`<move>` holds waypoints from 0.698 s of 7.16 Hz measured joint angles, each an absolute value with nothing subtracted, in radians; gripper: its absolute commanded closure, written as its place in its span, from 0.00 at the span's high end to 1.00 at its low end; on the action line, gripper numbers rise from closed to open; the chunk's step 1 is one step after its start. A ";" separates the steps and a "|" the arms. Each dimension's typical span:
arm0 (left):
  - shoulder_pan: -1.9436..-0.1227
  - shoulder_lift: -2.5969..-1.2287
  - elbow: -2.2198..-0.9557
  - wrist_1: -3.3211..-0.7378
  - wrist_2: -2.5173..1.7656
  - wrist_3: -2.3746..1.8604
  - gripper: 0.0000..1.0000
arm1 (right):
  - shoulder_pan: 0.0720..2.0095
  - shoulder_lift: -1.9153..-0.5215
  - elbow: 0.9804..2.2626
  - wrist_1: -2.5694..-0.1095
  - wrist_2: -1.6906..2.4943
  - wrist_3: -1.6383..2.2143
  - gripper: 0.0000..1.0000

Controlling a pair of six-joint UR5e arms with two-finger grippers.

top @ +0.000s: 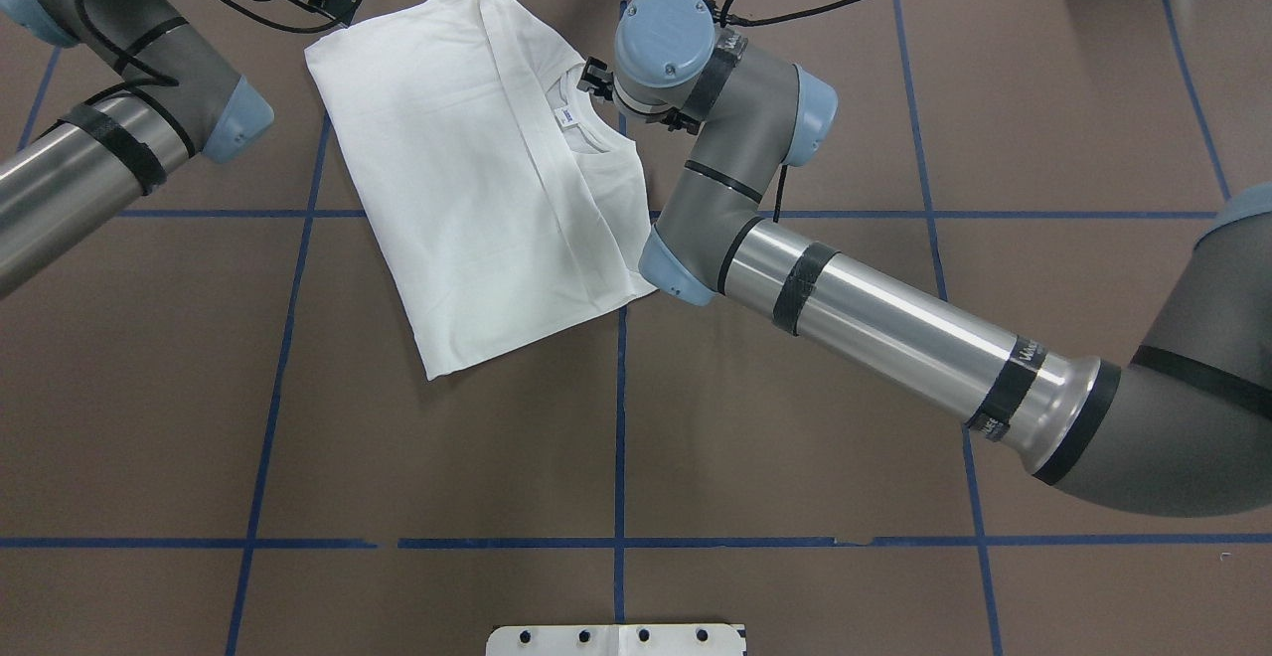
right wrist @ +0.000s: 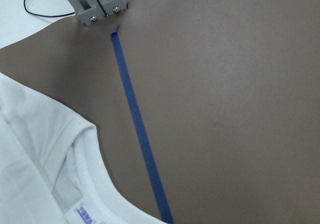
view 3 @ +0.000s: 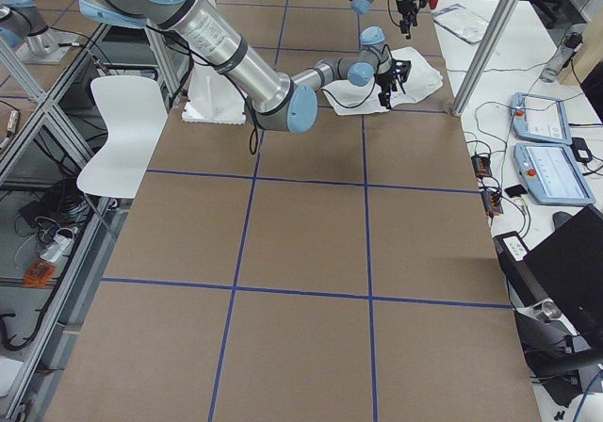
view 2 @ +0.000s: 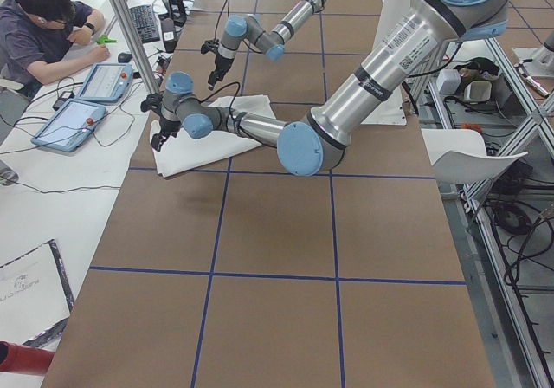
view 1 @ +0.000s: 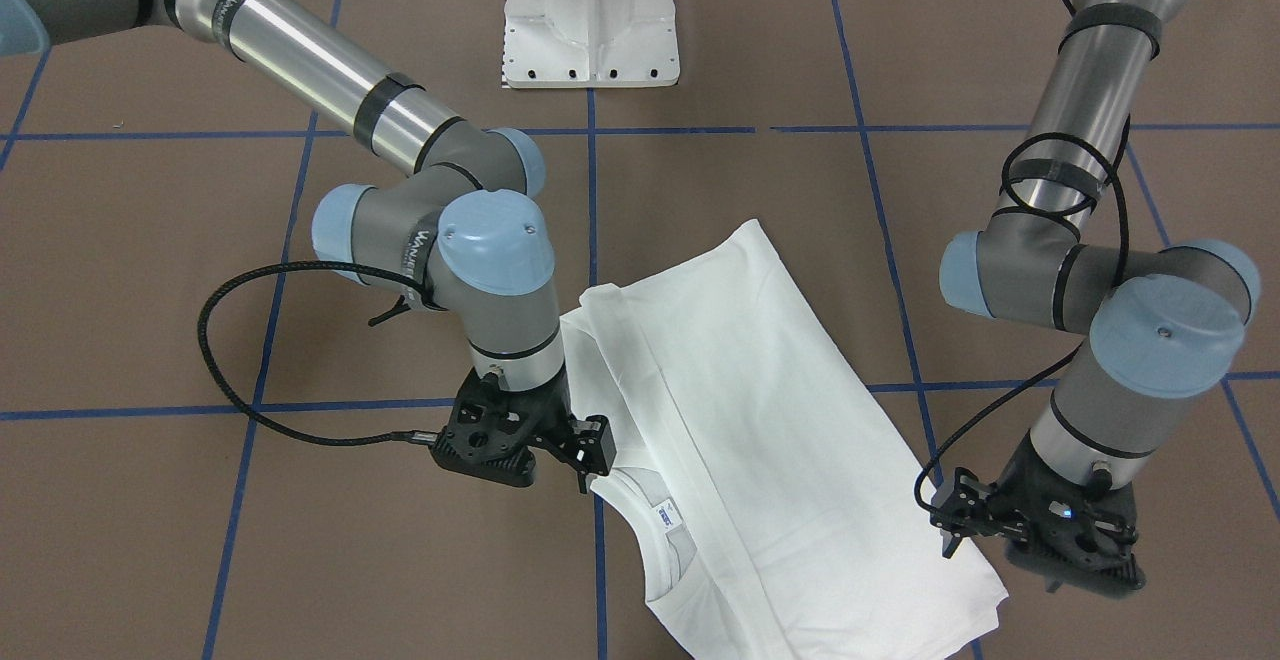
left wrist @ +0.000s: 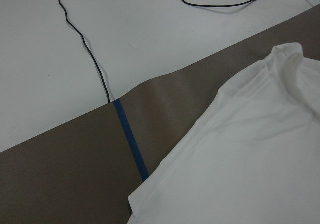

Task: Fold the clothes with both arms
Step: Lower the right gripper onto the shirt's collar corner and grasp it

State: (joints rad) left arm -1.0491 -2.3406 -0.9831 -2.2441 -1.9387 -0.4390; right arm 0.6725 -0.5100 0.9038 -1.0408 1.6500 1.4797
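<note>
Where the table [view 1: 150, 540] nears the operators' side, item one: shirt [view 1: 780, 440], white, folded into a rough oblong and lying flat, askew to the blue tape [view 1: 300, 408] grid and across several of its lines. One long fold runs the length of the oblong. On the narrower strip beyond it, toward the robot's right, the ribbed collar [right wrist: 95, 184] shows, with a small label [view 1: 668, 516] inside it. Item two: right arm [top: 874, 328], reaching far across the table, wrist turned down. Right gripper [view 1: 592, 465], black, pointing down at the shirt's edge just beside the collar; tips at or very near the cloth, contact not clear; jaws wide open. Its wrist view takes in collar, bare table and one tape line. Item three: left arm [top: 89, 149], bent over the shirt's opposite side. Left gripper [view 1: 950, 532], black, pointing down over the shirt's long edge near a corner; its wrist view looks down on that corner and the table's edge from above the cloth; jaws wide open. Item four: white base [view 1: 590, 20], at the robot's side of the table, well apart from the shirt. Item five: a person [view 2: 43, 24], seated at a desk along the operators' side, seen in the left side view.
</note>
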 measured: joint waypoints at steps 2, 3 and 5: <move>-1.049 -2.325 -0.995 -2.245 -1.939 -0.434 1.00 | 0.638 -0.501 0.873 -1.005 1.605 1.485 0.86; -1.049 -2.321 -0.998 -2.245 -1.942 -0.433 1.00 | 0.626 -0.501 0.854 -0.978 1.585 1.485 0.85; -1.049 -2.315 -1.002 -2.247 -1.948 -0.432 1.00 | 0.616 -0.500 0.829 -0.947 1.564 1.484 0.83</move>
State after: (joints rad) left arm -1.0492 -2.3147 -1.0025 -2.2468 -1.9477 -0.4316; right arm 0.6156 -0.5002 0.8289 -0.9467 1.5642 1.4839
